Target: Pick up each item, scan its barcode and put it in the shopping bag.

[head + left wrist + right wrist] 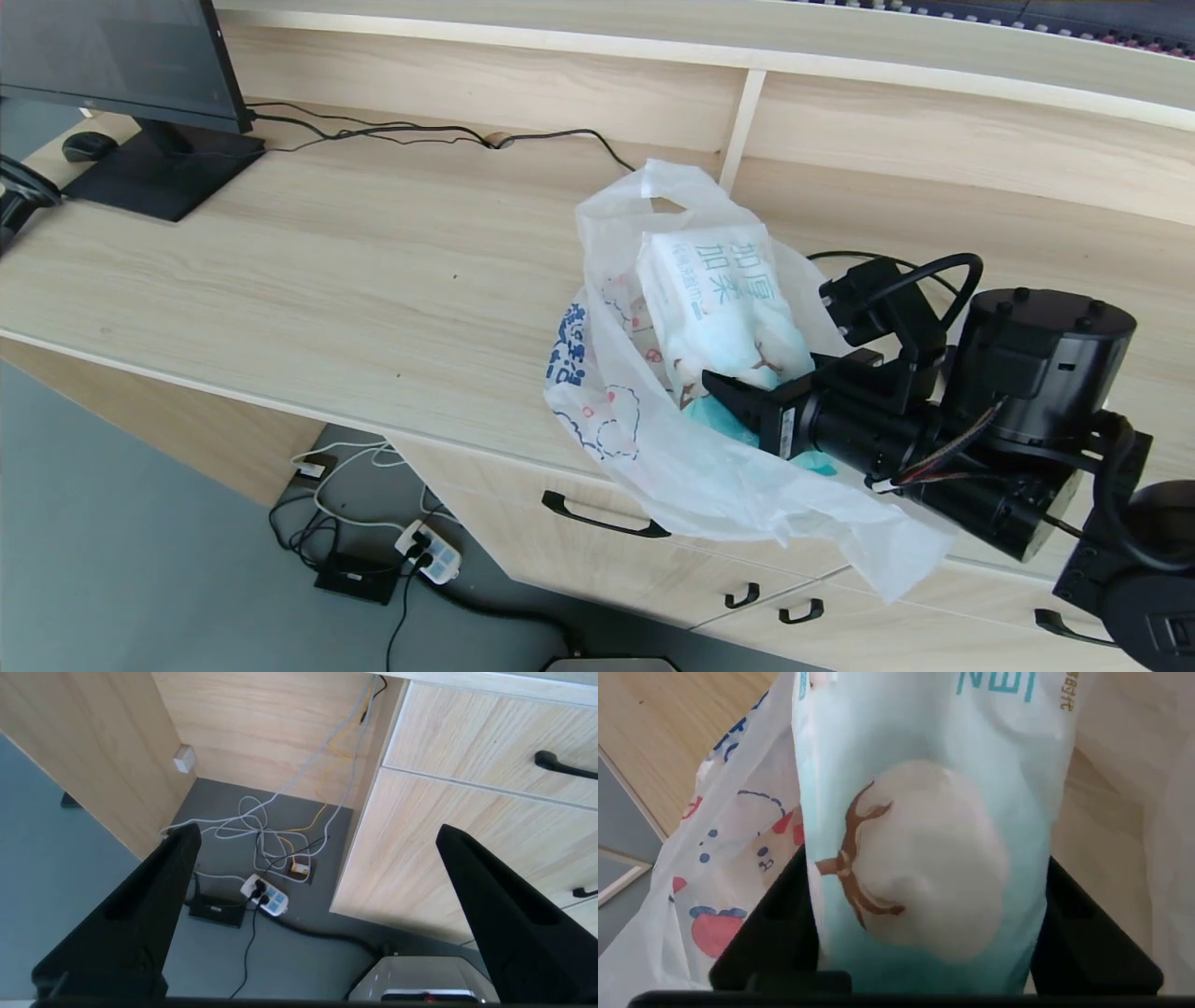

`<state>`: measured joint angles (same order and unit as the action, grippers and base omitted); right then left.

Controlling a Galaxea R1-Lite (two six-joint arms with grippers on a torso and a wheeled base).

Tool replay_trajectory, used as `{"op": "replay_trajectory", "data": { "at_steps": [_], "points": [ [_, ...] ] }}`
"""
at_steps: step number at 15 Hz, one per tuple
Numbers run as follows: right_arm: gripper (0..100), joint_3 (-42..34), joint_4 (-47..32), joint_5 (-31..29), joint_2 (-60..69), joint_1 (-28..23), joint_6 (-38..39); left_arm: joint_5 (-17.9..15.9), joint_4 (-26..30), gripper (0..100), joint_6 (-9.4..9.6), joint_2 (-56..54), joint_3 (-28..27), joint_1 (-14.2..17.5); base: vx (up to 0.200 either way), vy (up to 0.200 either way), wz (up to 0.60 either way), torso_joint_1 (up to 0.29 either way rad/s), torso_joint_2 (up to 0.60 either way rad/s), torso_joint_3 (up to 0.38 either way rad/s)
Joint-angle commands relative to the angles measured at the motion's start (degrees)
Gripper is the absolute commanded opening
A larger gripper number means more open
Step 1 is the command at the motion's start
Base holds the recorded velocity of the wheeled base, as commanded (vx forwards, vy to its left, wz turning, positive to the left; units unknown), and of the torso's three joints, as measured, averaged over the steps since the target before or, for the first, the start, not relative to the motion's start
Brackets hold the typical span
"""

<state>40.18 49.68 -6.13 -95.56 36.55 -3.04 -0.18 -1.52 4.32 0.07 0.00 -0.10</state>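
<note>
A white and pale-blue tissue pack (719,299) sits inside the translucent white shopping bag (653,448), which lies open on the wooden counter (373,280) near its front edge. My right gripper (739,381) reaches into the bag's mouth and is opening around the lower end of the pack. In the right wrist view the pack (924,831) sits between the two black fingers (771,924), with the bag's printed film (729,859) around it. My left gripper (322,924) is open with nothing in it, held in front of the counter above the height of its top and facing the floor.
A monitor (112,56) and a mouse (89,145) stand at the counter's far left, with cables (420,135) trailing along the back. Drawers with black handles (602,518) are below the counter. A power strip and wires (266,896) lie on the floor.
</note>
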Motion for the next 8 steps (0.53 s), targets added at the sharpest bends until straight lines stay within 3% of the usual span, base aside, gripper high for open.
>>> {"op": "replay_trajectory", "data": {
  "at_steps": [1,5,8],
  "points": [
    [100,0.07,-0.02,-0.02,-0.24,0.02,0.4,0.01,-0.06,100,-0.1,0.01,0.0,0.01,0.0,0.0,0.0,0.0,0.0,0.0],
    [100,0.86,2.44,-0.9,1.17,-0.16,0.75,0.01,0.03,100,-0.18,0.01,0.0,0.01,0.0,0.0,0.0,0.0,0.0,0.0],
    [100,-4.76,15.01,-1.16,3.98,0.72,-1.45,0.01,0.03,100,-0.18,0.01,0.0,0.01,0.0,0.0,0.0,0.0,0.0,0.0]
  ]
}}
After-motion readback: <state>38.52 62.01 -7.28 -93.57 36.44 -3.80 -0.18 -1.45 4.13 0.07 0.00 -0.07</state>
